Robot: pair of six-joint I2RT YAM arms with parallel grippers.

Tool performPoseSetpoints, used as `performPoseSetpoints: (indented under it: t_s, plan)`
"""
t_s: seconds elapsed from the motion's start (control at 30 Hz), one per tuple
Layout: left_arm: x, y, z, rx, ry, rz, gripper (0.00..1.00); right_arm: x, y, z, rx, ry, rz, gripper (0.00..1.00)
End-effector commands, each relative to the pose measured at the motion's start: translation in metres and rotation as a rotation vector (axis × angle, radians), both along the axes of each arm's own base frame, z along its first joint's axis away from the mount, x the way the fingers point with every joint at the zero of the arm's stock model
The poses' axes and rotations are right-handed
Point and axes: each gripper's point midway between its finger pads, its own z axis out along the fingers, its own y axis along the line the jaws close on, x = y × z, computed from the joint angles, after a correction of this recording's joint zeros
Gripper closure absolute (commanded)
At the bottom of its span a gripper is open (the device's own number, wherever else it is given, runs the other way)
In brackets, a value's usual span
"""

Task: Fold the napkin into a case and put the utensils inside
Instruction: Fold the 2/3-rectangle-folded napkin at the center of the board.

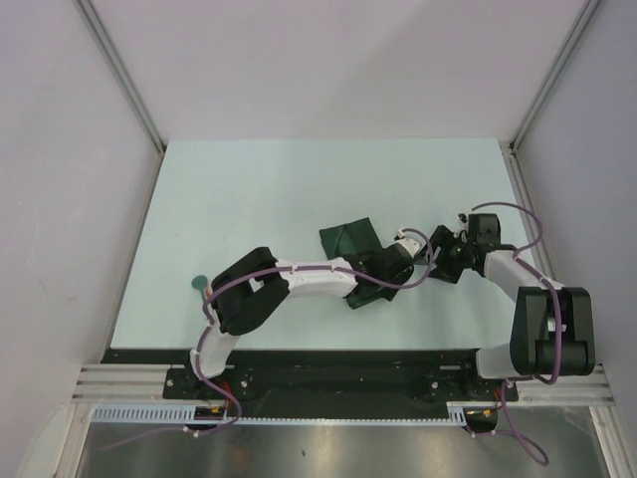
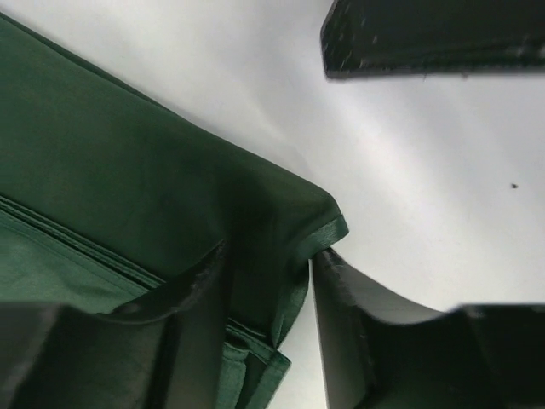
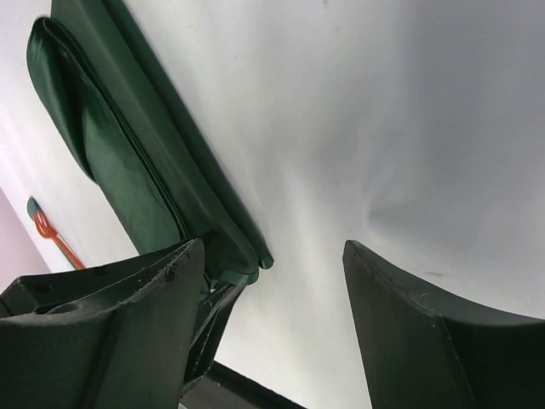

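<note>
The dark green napkin lies folded in the middle of the table, partly under my left arm. In the left wrist view its layered corner sits between the fingers of my left gripper. The jaws stand partly apart, one finger over the cloth and one on the bare table beside its edge. My right gripper is open and empty just right of that corner. The utensils lie far left: the teal one and the orange-red one, away from both grippers.
The pale table has raised rails at left and right and white walls around it. The two grippers are close together. A right gripper finger shows at the top of the left wrist view.
</note>
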Motion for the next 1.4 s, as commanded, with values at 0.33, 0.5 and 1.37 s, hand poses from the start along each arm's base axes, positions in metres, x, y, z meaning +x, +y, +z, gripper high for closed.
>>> performPoseSetpoints:
  t_s: [0.33,0.5,1.37]
  plan:
    - [0.002,0.007,0.032,-0.085,-0.075,0.029,0.93,0.012,0.057,0.007,0.151,-0.045,0.236,0.27]
    - [-0.002,0.014,0.039,-0.113,-0.076,0.041,0.99,0.014,0.068,0.008,0.194,-0.039,0.254,0.26]
    - [-0.003,0.046,0.065,-0.217,-0.077,0.112,1.00,0.013,0.111,-0.009,0.258,-0.007,0.313,0.25]
